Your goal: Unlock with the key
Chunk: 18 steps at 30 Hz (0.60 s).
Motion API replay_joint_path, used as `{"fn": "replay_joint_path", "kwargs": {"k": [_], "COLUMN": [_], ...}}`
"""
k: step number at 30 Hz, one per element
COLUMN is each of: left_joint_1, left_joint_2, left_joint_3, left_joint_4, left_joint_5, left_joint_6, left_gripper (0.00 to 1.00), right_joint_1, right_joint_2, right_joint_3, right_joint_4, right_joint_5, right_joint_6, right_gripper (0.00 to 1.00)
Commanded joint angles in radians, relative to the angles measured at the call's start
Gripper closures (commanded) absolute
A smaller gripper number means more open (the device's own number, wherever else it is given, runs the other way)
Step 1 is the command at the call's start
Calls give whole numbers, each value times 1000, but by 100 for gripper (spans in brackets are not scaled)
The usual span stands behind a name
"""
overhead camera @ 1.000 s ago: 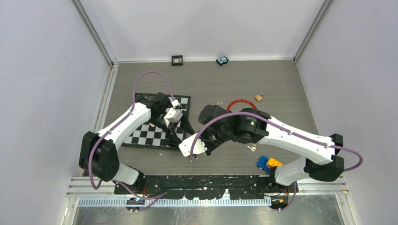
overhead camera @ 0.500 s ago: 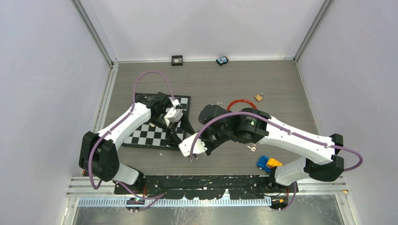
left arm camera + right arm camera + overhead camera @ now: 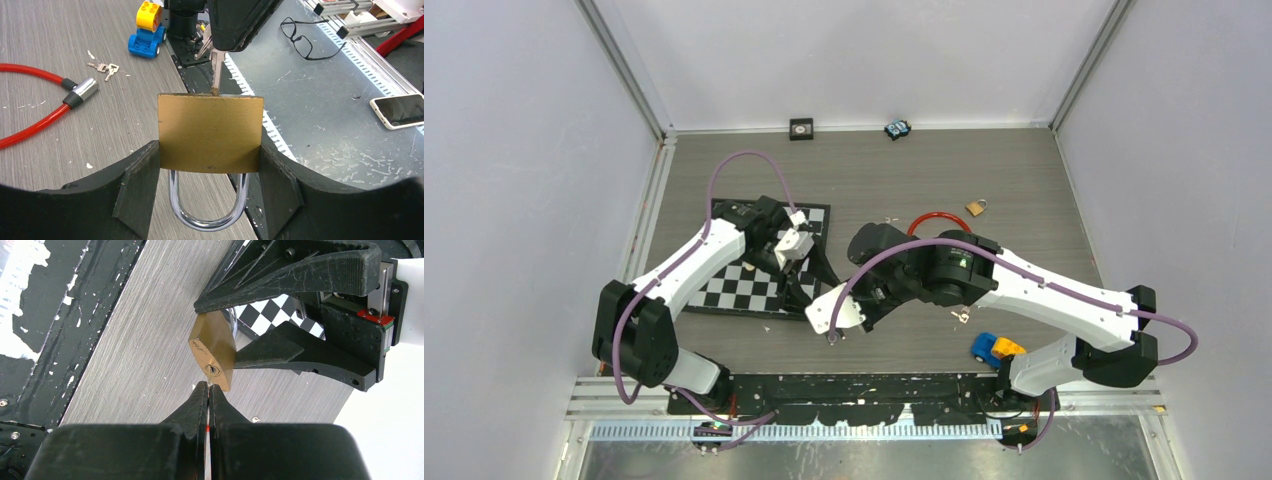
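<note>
Grey wood-grain tabletop (image 3: pixel 874 170) filled the walled cell, a chessboard (image 3: pixel 744 285) lying at its left. Off the board's near right corner, the left hand (image 3: pixel 210 150) grasped a brass padlock (image 3: pixel 210 132) by its narrow edges. From the right, the right hand (image 3: pixel 208 388) was clenched on a key (image 3: pixel 216 70), its tip at the keyed face beside the keyhole. Bare tabletop lay beyond. A red cable lock (image 3: pixel 939 222) sat rightward, and a toy truck (image 3: pixel 996 348) stood by the front edge.
</note>
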Motion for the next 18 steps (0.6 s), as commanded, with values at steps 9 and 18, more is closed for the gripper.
{"fn": "replay_joint_path", "kwargs": {"k": [9, 18], "left_joint_1": [9, 9], "left_joint_2": [-40, -52], "left_joint_3": [8, 1], "left_joint_4": [15, 35], "left_joint_5": [267, 267], "left_joint_6": [-18, -65], "left_gripper": [100, 100], "right_joint_1": [8, 8], "right_joint_2": [-37, -36], "right_joint_3": [49, 37], "right_joint_4": [7, 14], "right_joint_5": [0, 10], "right_joint_6": [8, -1], "right_gripper": [99, 99]}}
